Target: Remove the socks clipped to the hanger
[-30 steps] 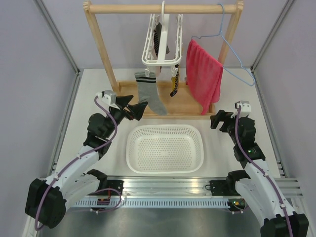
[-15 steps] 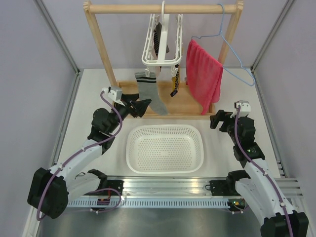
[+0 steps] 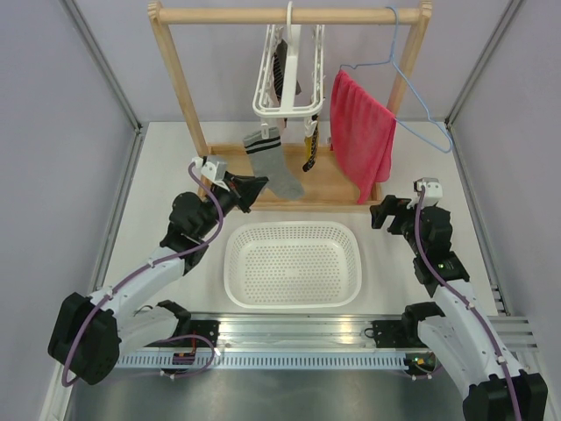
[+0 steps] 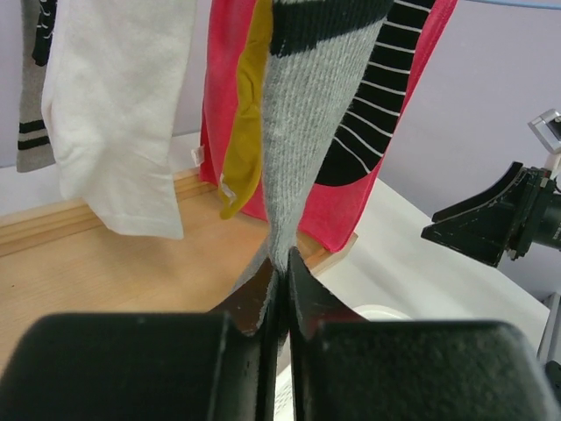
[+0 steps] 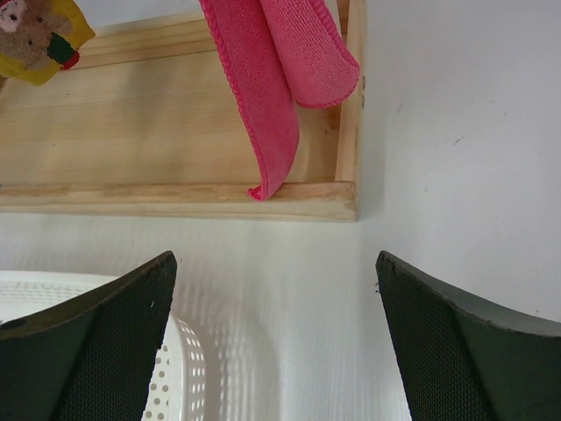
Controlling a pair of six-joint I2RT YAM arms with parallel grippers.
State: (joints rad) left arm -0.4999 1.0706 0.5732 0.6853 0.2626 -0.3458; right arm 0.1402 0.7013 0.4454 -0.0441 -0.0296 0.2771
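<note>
The white hanger (image 3: pixel 285 101) hangs by its hook from the wooden rail, with socks clipped under it. A grey sock (image 3: pixel 273 162) with a dark-striped cuff slants down to the right, and my left gripper (image 3: pixel 257 187) is shut on its left edge. In the left wrist view the grey sock (image 4: pixel 302 149) runs down into the pinched left gripper (image 4: pixel 282 259). Behind it hang a mustard yellow sock (image 4: pixel 245 132), a black-and-white striped sock (image 4: pixel 377 105) and a white sock (image 4: pixel 123 105). My right gripper (image 3: pixel 382 213) stands open over the table, its view showing the right gripper (image 5: pixel 276 263) holding nothing.
A red towel (image 3: pixel 361 136) hangs on a thin blue wire hanger (image 3: pixel 412 79) at the right of the wooden rack (image 3: pixel 180 79). A white perforated basket (image 3: pixel 294 226) sits between the arms, in front of the rack's base (image 5: pixel 175 202).
My left gripper moved right onto the grey sock's left edge and shut on it. The sock now slants, with its cuff shifted. The right arm has barely moved.
</note>
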